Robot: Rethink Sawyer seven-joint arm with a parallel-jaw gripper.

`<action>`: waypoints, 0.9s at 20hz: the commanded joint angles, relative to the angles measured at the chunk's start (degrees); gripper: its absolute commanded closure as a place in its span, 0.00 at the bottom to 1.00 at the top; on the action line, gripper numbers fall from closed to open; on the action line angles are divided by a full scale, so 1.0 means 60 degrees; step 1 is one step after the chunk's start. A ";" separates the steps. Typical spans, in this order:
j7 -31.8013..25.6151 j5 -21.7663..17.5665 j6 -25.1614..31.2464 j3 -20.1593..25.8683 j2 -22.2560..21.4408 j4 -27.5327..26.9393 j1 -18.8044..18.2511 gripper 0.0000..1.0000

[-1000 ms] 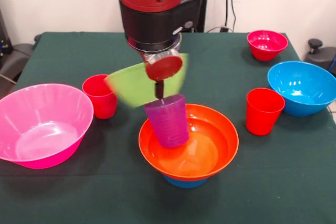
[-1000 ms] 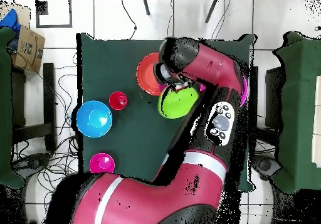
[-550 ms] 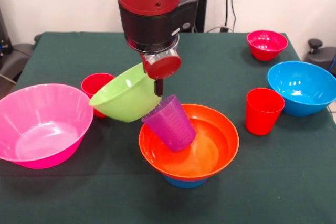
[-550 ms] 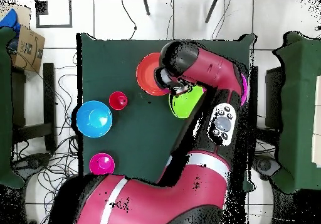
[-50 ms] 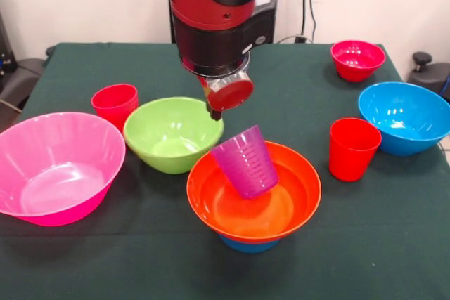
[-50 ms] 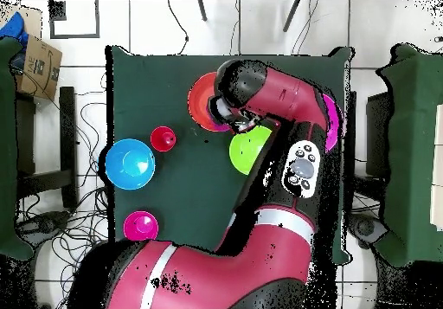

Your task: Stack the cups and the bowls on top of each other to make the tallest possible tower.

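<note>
The tower stands near the front: an orange bowl (image 5: 299,194) rests on a small blue bowl (image 5: 246,244), and the purple cup (image 5: 247,161) leans tilted inside it. The lime green bowl (image 5: 174,133) sits upright on the cloth just left of the tower, also seen from overhead as the green bowl (image 6: 249,147). My gripper (image 5: 216,108) hangs open just above the green bowl's right rim, holding nothing. In the overhead view the arm hides it. One red cup (image 5: 114,105) stands behind the green bowl, another red cup (image 5: 354,147) right of the tower.
A large pink bowl (image 5: 56,166) fills the left side. A large blue bowl (image 5: 406,117) sits at the right edge and a small red-magenta bowl (image 5: 358,59) at the far right. The green table (image 5: 105,68) ends close behind them.
The green bowl swung down from the gripper and now rests upright on the table. The left red cup was shoved back and left. The purple cup shifted a little right.
</note>
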 commanded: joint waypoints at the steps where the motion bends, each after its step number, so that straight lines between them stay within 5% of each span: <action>1: -0.1500 -0.0685 -0.0834 0.1404 0.0007 0.0715 0.0011 1.00; 15: -0.1536 -0.0655 -0.1092 0.1743 0.0065 0.0799 -0.0164 1.00; 18: -0.1527 -0.0750 -0.1898 0.1877 0.0097 0.1066 -0.0221 1.00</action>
